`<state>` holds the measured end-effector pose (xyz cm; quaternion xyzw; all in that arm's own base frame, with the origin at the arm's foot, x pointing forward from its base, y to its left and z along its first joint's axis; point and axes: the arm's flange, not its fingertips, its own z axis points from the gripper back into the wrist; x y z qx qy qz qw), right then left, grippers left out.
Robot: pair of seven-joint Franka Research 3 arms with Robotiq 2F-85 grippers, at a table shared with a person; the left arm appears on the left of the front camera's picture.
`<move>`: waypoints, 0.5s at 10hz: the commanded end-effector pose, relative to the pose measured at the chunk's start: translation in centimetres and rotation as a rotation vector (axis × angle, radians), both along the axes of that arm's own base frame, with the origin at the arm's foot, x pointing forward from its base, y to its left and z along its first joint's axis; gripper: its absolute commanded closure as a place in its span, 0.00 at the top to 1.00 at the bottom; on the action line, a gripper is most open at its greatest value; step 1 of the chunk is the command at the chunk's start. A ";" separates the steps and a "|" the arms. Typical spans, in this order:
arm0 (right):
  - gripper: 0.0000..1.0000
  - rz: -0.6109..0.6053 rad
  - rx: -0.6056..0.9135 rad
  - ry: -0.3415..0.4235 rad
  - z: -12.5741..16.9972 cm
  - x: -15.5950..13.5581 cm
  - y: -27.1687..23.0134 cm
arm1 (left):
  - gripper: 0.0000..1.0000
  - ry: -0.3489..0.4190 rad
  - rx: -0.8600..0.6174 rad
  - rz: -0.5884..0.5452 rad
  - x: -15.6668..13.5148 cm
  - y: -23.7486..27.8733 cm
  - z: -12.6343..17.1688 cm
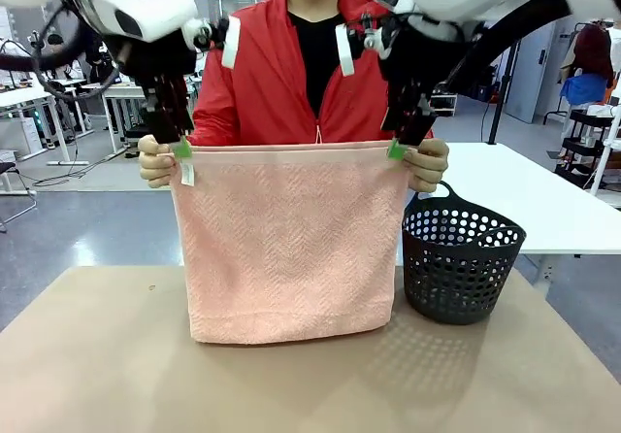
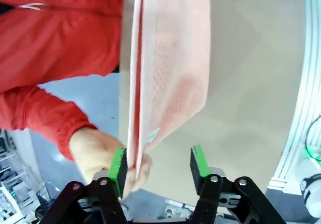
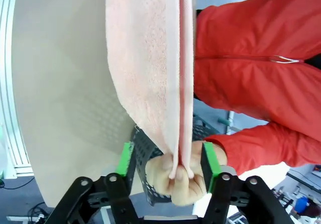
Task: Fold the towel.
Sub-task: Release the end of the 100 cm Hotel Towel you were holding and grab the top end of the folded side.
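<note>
The salmon-pink towel (image 1: pixel 291 239) hangs doubled over the table, its lower fold touching the tabletop. A person in a red jacket holds its two top corners, one in each hand (image 1: pixel 155 161) (image 1: pixel 428 166). My left gripper (image 1: pixel 180 148) is open astride the top left corner. In the left wrist view the towel's edge (image 2: pixel 170 58) runs between the open left gripper's (image 2: pixel 158 166) green pads, close to the person's hand (image 2: pixel 95 148). My right gripper (image 1: pixel 397 149) is open at the top right corner. In the right wrist view the towel (image 3: pixel 150 58) and the person's fist (image 3: pixel 170 179) sit inside the right gripper (image 3: pixel 166 161).
A black perforated basket (image 1: pixel 461 258) stands on the brown table (image 1: pixel 97 355) just right of the towel, and its rim (image 3: pixel 143 148) shows behind the right gripper. The person stands at the far edge. A white table lies behind on the right.
</note>
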<state>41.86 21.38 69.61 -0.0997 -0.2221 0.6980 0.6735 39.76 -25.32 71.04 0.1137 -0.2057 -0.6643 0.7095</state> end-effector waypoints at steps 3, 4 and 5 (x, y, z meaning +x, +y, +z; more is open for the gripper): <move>1.00 0.004 0.046 -0.132 1.5 -4.9 -1.2 | 1.00 -0.158 -0.070 0.031 -4.8 2.1 1.5; 1.00 0.004 0.032 -0.134 1.4 -4.8 -1.1 | 1.00 -0.162 -0.074 0.034 -4.9 2.3 1.7; 1.00 0.004 0.030 -0.133 1.6 -4.7 -0.9 | 1.00 -0.168 -0.070 0.033 -4.7 2.1 1.9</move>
